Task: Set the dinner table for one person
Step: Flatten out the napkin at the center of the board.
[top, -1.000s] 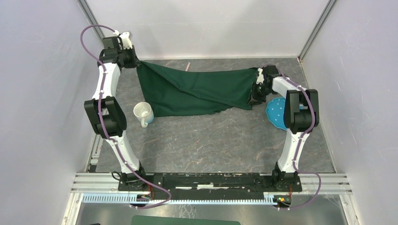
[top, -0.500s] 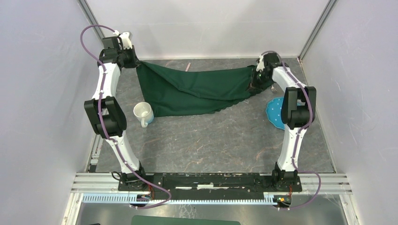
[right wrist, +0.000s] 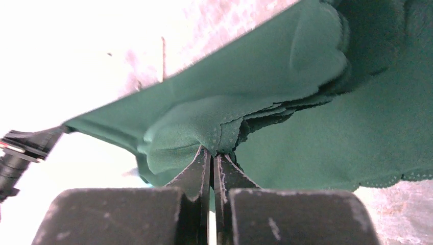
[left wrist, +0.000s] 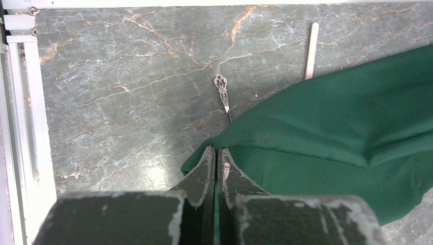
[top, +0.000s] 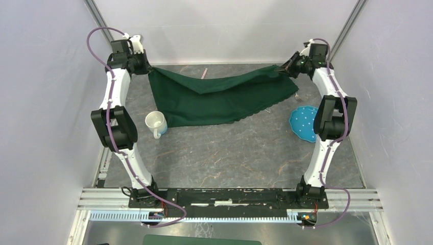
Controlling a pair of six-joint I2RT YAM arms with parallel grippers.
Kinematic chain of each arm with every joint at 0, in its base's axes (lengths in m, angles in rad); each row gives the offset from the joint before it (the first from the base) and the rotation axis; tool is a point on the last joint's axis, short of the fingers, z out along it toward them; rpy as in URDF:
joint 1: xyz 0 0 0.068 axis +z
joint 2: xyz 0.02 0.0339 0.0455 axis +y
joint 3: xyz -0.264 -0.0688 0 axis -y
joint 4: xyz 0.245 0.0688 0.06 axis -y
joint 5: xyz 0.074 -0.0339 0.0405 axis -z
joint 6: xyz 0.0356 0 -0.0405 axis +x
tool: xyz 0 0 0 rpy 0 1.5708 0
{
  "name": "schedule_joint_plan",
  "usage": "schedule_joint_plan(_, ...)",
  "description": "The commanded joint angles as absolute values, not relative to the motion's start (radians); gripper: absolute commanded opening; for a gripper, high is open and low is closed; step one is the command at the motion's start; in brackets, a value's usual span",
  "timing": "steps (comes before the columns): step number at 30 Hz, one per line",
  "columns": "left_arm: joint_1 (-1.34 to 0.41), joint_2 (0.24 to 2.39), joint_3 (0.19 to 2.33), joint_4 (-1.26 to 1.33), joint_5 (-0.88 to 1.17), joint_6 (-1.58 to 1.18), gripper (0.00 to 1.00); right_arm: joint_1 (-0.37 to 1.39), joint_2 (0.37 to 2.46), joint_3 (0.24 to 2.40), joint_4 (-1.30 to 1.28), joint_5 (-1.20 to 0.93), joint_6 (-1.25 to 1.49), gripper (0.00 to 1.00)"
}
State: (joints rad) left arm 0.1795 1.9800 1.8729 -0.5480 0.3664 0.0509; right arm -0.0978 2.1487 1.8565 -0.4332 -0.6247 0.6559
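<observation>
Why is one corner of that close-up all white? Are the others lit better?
Right wrist view: the upper left is washed out to white, so the dinner table hardly shows there, while the green cloth reads clearly. Left wrist view: even light, crisp veins, only a soft pale sheen on the stone beside the left tool. Top view: soft, even light, faint shadows.

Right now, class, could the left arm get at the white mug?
Probably not yet: the left gripper is shut on the green cloth. The mug stands uncovered beside that arm, so it likely could after letting go.
</observation>
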Motion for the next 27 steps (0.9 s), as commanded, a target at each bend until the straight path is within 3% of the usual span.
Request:
schedule_joint_plan(1, 0.191, 1.896, 1.946, -0.546, 0.357, 0.050, 0.02, -0.165, 2.042, 1.856, -0.163, -0.696, 0.841, 0.00)
schedule_joint_plan(12, 0.191, 1.855, 2.094, -0.562, 0.400, 0.010, 0.02, -0.222, 2.059, 1.900, 0.312, -0.818, 1.211, 0.00)
schedule_joint_plan(20, 0.192, 1.767, 2.168, -0.571, 0.424, 0.003, 0.02, -0.222, 1.987, 1.853, 0.444, -0.941, 1.275, 0.00)
schedule_joint_plan(27, 0.191, 1.632, 2.082, -0.504, 0.472, -0.046, 0.02, -0.225, 1.888, 1.762, 0.582, -1.004, 1.347, 0.00)
